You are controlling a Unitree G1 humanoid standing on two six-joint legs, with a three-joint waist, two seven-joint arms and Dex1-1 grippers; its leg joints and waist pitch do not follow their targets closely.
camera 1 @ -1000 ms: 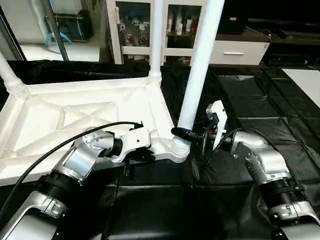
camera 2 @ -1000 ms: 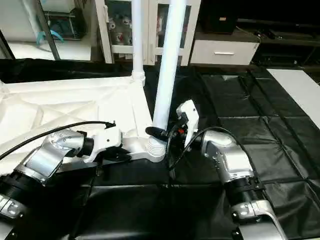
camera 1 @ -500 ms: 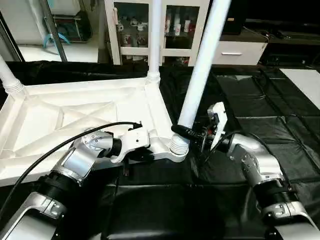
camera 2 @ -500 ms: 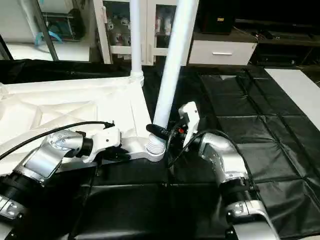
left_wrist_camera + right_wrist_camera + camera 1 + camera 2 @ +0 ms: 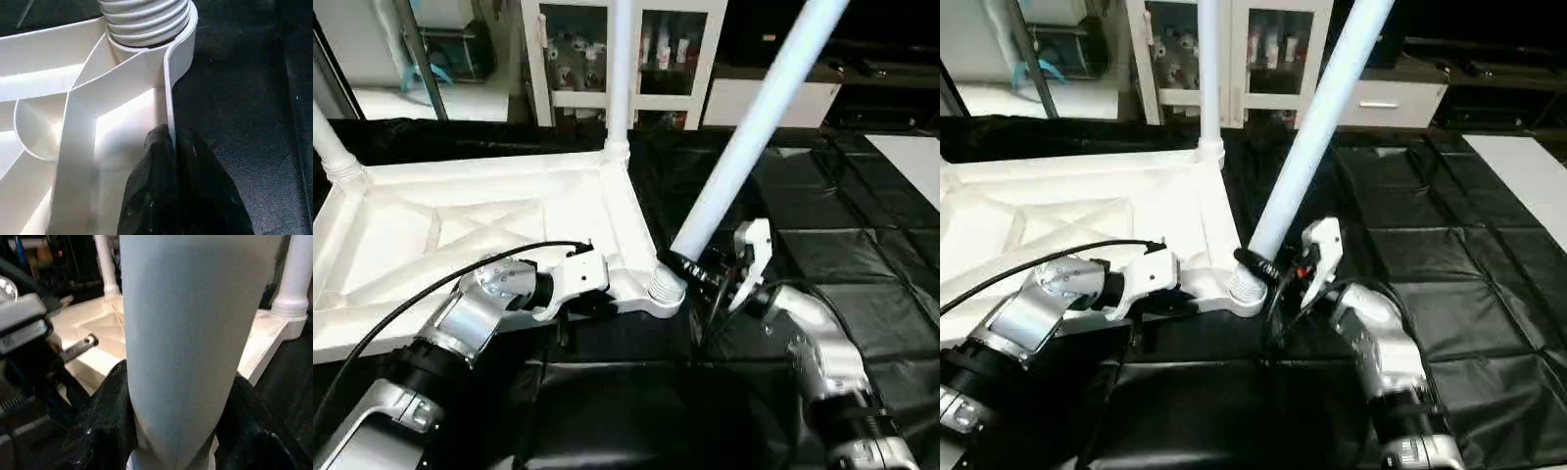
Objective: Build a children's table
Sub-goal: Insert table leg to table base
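Observation:
The children's table top (image 5: 460, 225) lies upside down on the black cloth, X-ribbed underside up. One leg (image 5: 620, 78) stands upright in the far right corner socket, and another leg (image 5: 331, 147) rises at the far left. A third white tube leg (image 5: 754, 137) leans steeply to the right, its ribbed end (image 5: 664, 286) in the near right corner socket. My right gripper (image 5: 683, 264) is shut on this leg just above the socket, a black finger (image 5: 105, 411) on each side. My left gripper (image 5: 168, 142) is shut on the top's thin rim (image 5: 168, 83) beside that socket.
The black-draped work table (image 5: 862, 255) stretches to the right and front. Behind it stand a white glass-door cabinet (image 5: 578, 59) and a low white drawer unit (image 5: 773, 98). A white sheet (image 5: 913, 157) lies at the far right edge. A black cable (image 5: 431, 284) runs over my left forearm.
The leg held by my right gripper has tipped from nearly upright to leaning far right, its foot staying at the socket. My right forearm has dropped lower and nearer. The left gripper keeps its hold.

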